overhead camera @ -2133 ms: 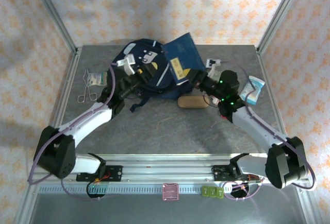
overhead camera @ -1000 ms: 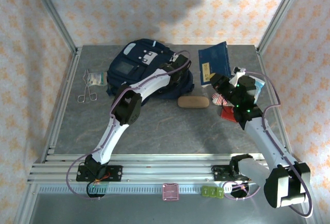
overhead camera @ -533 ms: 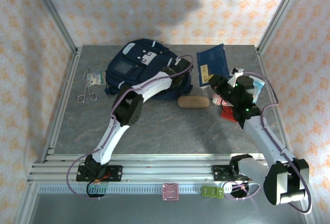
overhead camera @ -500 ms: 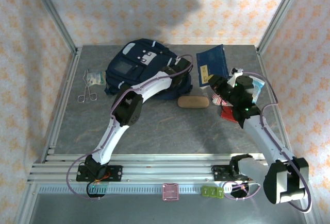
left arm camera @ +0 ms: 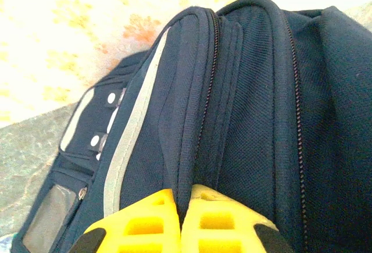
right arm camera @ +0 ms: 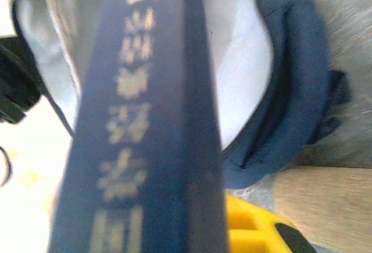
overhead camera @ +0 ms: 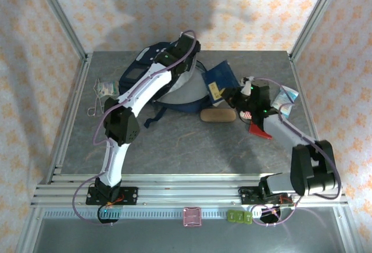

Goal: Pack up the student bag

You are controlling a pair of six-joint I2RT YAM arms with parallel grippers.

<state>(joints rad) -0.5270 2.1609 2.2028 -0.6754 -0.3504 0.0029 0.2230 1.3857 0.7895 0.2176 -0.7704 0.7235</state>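
Observation:
The student bag (overhead camera: 174,90), navy blue, lies at the back middle of the table with its mouth pulled open, showing pale lining (right arm camera: 238,61). My left gripper (overhead camera: 187,45) is raised above the bag's far side. In the left wrist view it (left arm camera: 180,206) is shut on a fold of the bag's top edge (left arm camera: 197,119) beside the zipper. My right gripper (overhead camera: 233,95) is shut on a dark blue book (overhead camera: 218,77), held edge-on just right of the bag's mouth. The book's spine (right arm camera: 145,119) bears gold letters, and one yellow finger (right arm camera: 256,230) shows beside it.
A brown oval glasses case (overhead camera: 218,115) lies in front of the bag, under the book. A red item (overhead camera: 260,128) lies below the right arm. A packet (overhead camera: 289,95) is at the right edge. Scissors (overhead camera: 96,106) and a small packet (overhead camera: 106,87) lie far left.
My left gripper has shut on the bag's top edge and lifted it back and up, opening the bag. My right gripper has carried the book left toward the opening.

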